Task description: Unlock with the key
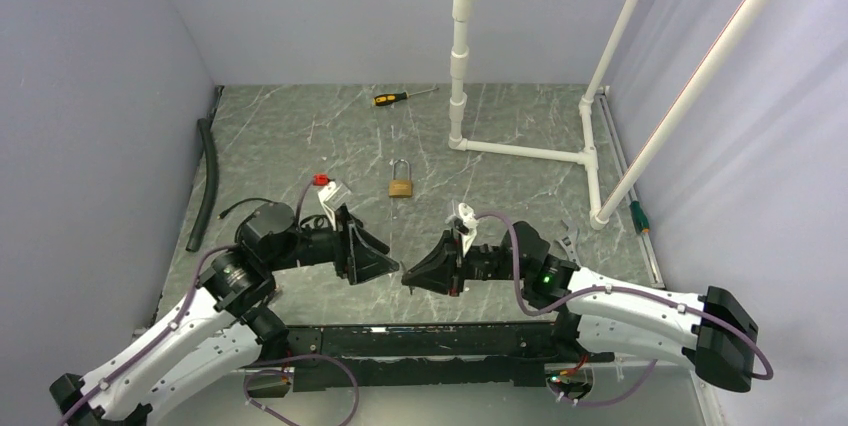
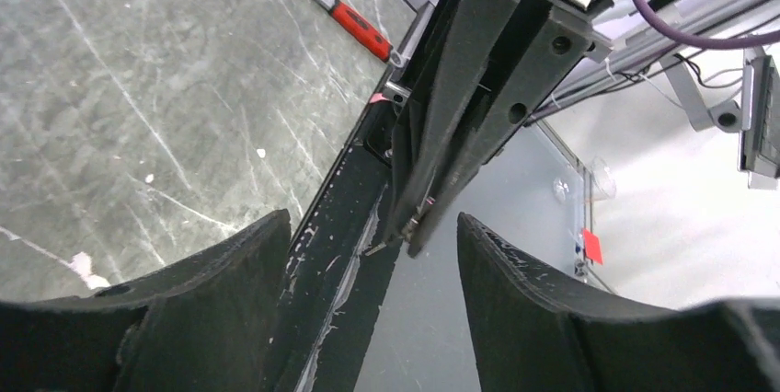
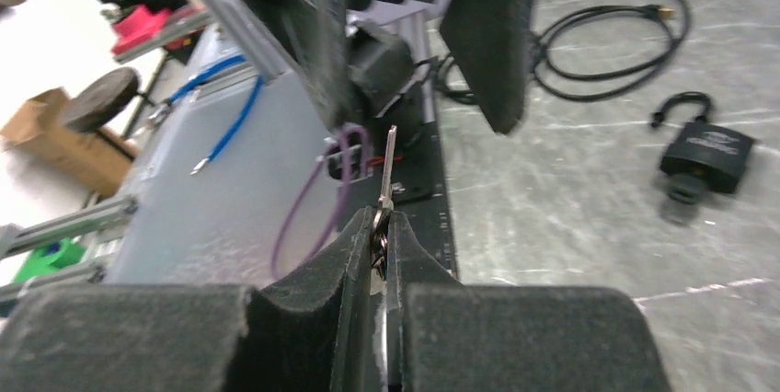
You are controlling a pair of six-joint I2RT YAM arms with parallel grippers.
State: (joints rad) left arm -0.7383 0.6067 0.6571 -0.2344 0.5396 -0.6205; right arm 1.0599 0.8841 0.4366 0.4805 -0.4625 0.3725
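The right claw (image 3: 380,222) is clamping shut on a small flat silver metal key (image 3: 388,167), pinching it partway along so it is sticking out crosswise on both sides of the fingertips. The left claw (image 2: 368,222) is facing it tip to tip with its jaws standing wide and nothing between them. The brass-bodied padlock with a silver steel shackle (image 1: 402,187) is lying flat and loose, well beyond both claws and between their lines of reach. The risks as I judge them: the key is being held by a thin pinch, so any sideways push at the keyhole could be twisting it in the pads or flicking it out. The padlock, lying unheld, would be sliding away under the push unless the left claw is steadying it. The two claws are also hovering close enough to be bumping each other. The grey-green marbled tabletop (image 1: 300,136) is looking hard and slick, and pale lilac walls (image 1: 100,96) are closing it in. Beyond the padlock, a white plastic pipe frame (image 1: 520,151) is standing to the right claw's far side.
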